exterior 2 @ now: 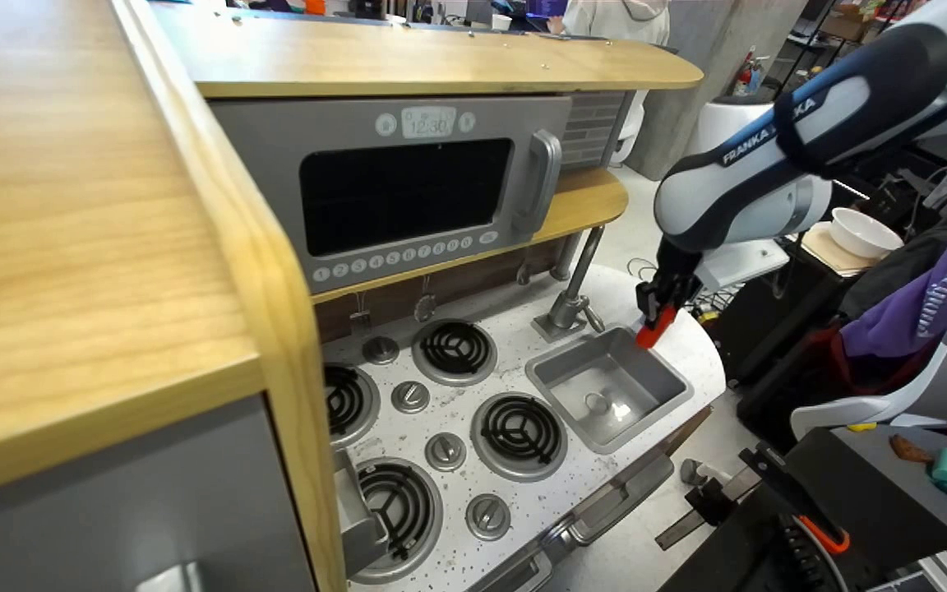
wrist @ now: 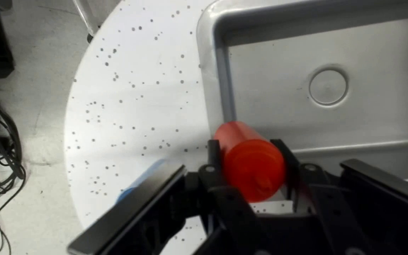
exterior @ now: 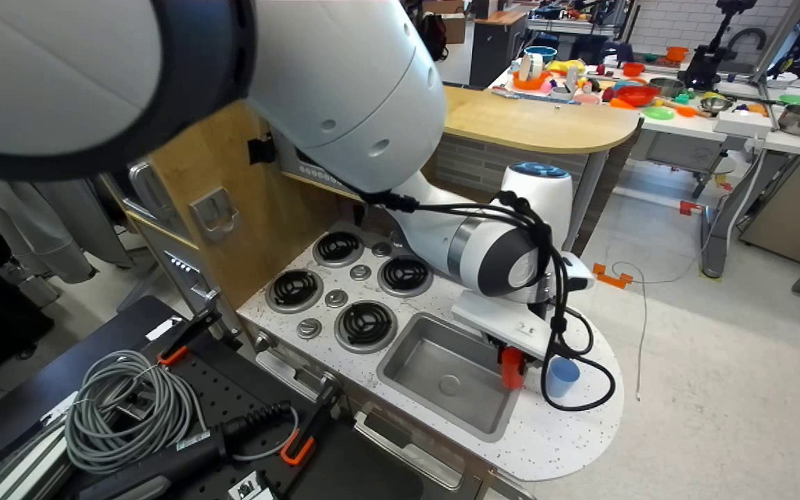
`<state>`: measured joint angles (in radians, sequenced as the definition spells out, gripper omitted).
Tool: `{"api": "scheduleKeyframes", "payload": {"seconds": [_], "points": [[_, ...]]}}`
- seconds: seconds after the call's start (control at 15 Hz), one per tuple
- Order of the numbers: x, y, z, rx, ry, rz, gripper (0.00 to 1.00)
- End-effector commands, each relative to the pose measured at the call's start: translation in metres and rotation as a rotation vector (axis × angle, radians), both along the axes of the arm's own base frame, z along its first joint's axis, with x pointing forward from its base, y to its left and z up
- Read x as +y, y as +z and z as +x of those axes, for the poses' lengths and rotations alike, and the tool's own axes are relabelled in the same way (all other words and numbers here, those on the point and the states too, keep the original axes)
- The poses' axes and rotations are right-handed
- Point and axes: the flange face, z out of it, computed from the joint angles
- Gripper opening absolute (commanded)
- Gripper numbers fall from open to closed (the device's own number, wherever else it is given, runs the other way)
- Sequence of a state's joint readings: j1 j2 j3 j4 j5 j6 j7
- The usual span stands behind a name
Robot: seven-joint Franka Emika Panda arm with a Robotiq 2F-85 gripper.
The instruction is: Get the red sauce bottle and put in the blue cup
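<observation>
The robot arm (exterior: 365, 90) reaches down over the speckled white worktop (exterior: 567, 444), and its end effector (wrist: 249, 147) is clamped on the red sauce bottle (exterior 2: 656, 327), one of its dark fingers (wrist: 214, 156) against each side. The bottle leans, its capped end toward the wrist, and I see it across the edge of the grey sink (exterior: 435, 354); whether its lower end touches that edge I can't tell. The blue cup (exterior: 562, 377) stands upright on the worktop just beside the sink, near the bottle but apart from it. Black cables (exterior: 558, 323) hang off the wrist, one loop passing in front of the cup in an exterior view; in the wrist view only a strip of the cup peeks out next to the end effector. A faucet (exterior 2: 565, 314) rises just beside the sink, and further along the worktop are four burners (exterior: 367, 325) with black coils, grey knobs (exterior: 309, 328) set among them. Behind and above them sits a grey microwave (exterior 2: 404, 197), its display reading 12:30. Nearby, a coil of grey cable (exterior: 84, 417) lies on a black bench (exterior: 365, 458).
</observation>
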<state>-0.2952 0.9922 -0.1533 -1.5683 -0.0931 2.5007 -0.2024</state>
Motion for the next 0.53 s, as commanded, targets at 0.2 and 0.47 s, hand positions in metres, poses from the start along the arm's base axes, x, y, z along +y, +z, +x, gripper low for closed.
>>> {"api": "scheduleKeyframes", "payload": {"seconds": [0.2,0.47], "points": [[-0.055,0.074,-0.014,-0.040,-0.125,0.082,0.13],[-0.067,0.080,-0.008,-0.071,-0.213,0.106,0.13]]}}
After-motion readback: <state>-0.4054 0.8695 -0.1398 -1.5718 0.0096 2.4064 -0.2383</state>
